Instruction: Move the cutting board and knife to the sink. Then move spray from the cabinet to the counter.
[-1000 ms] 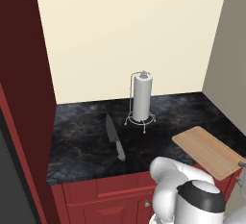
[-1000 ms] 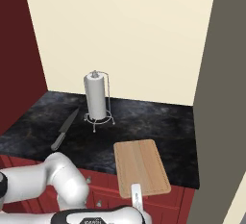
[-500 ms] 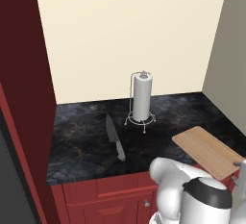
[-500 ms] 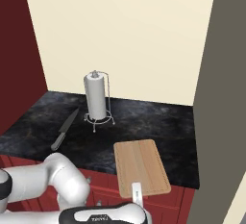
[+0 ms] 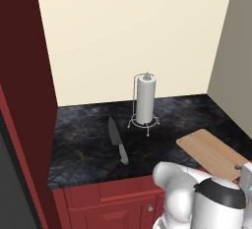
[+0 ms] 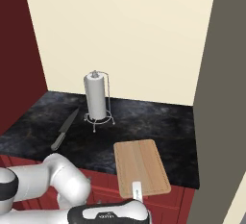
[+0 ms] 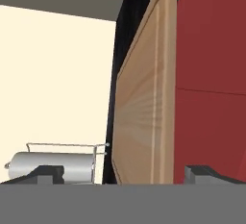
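At the far left of your left base view stands the dark red cabinet (image 5: 27, 85), its flat side panel rising beside the cream wall. Next comes the black veined worktop (image 5: 83, 139), running from that panel to the grey wall on the right. On it you see the knife (image 5: 117, 141) lying flat toward the left, dark blade pointing to the back wall and grey handle toward the front edge. Just right of it and farther back, the white paper-towel roll (image 5: 145, 99) stands upright on its wire stand, apart from the knife.

Farther right, the cutting board (image 5: 210, 153) lies flat on the worktop at its front right corner; in your right base view the board (image 6: 141, 166) has its near end out over the worktop's front edge, above the red drawer fronts (image 6: 105, 184). The knife (image 6: 65, 129) lies well apart from it, with the towel roll (image 6: 95, 96) behind and between them.

Your fingers (image 7: 122, 175) stand spread as wide as they go and hold nothing. In the hand view, the board's near end (image 7: 144, 103) shows between the two dark fingertips (image 7: 45, 174).
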